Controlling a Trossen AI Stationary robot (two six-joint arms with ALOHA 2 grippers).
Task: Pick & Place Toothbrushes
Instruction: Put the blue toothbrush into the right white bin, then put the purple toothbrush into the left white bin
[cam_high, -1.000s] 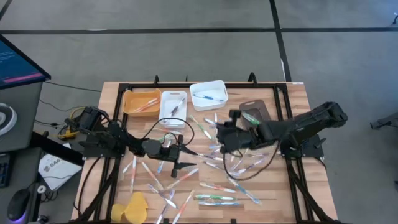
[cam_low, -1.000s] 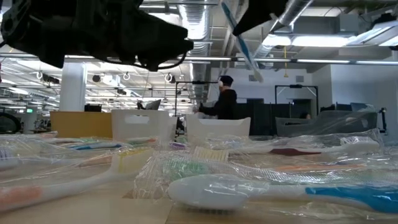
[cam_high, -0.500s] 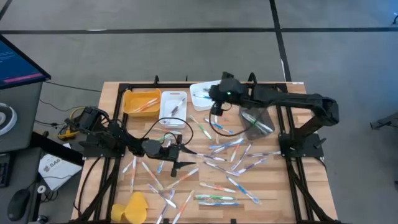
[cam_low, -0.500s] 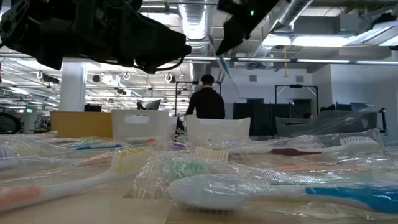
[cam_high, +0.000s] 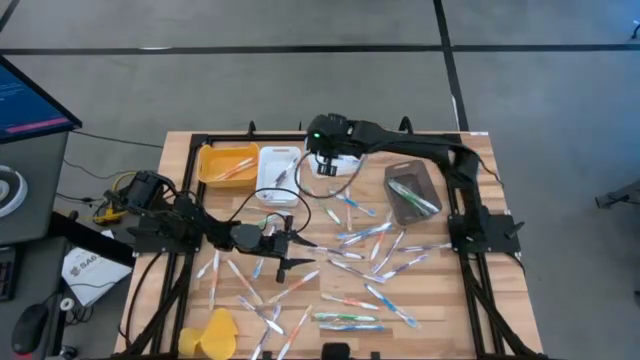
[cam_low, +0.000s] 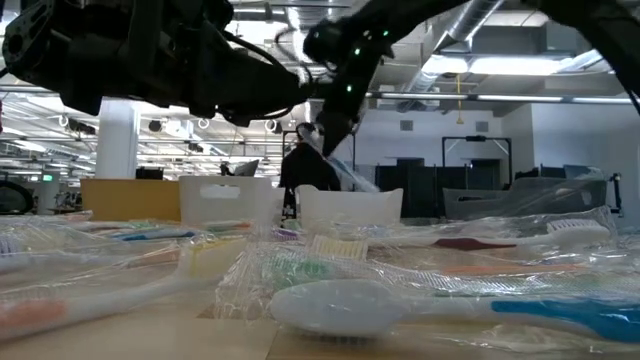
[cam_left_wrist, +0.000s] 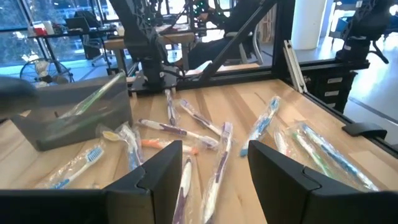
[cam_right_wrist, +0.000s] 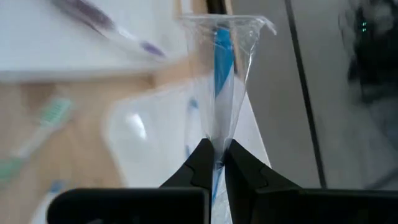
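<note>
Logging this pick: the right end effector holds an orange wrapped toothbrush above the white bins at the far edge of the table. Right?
Not quite: the wrapped toothbrush pinched by the right end effector is blue, not orange, as the right wrist view shows. The rest stands: it is held above the white bins at the far edge of the table.

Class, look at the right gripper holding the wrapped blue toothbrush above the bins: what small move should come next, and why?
Probably lower slightly and open. The right gripper is shut on a wrapped blue toothbrush and hangs over the white bin, which already holds toothbrushes. The left gripper waits open over the scattered pile.
</note>
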